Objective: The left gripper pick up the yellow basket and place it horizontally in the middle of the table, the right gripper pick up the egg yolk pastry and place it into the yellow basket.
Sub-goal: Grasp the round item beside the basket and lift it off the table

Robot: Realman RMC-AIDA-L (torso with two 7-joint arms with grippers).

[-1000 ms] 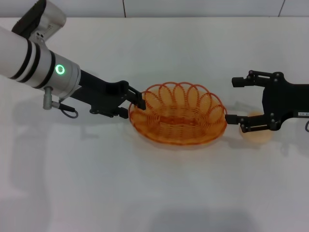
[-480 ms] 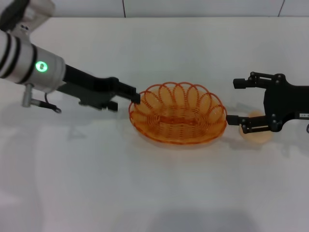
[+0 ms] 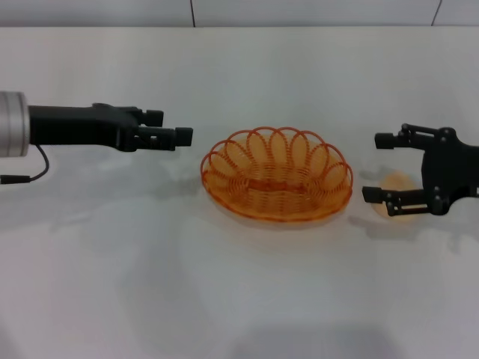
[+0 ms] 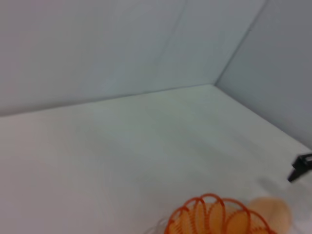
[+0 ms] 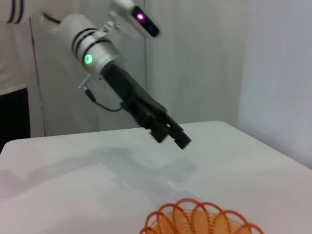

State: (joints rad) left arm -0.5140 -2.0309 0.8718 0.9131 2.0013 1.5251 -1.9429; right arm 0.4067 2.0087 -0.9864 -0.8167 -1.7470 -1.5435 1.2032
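Note:
The orange basket (image 3: 273, 187) rests flat in the middle of the white table (image 3: 239, 299), empty. My left gripper (image 3: 178, 129) is open and empty, hovering a little to the left of the basket's rim and apart from it. It also shows in the right wrist view (image 5: 173, 137). The egg yolk pastry (image 3: 397, 182) lies on the table just right of the basket. My right gripper (image 3: 379, 166) is open above the pastry. The left wrist view shows the basket (image 4: 214, 219) and the pastry (image 4: 270, 212) beside it.
A grey wall (image 3: 239, 11) runs along the table's far edge. The right wrist view shows a person in a white top (image 5: 12, 44) standing behind the table's left side.
My left gripper has let go of the basket's left rim and drawn back to the left. The basket stays put. My right gripper has shifted slightly right, still open over the pastry.

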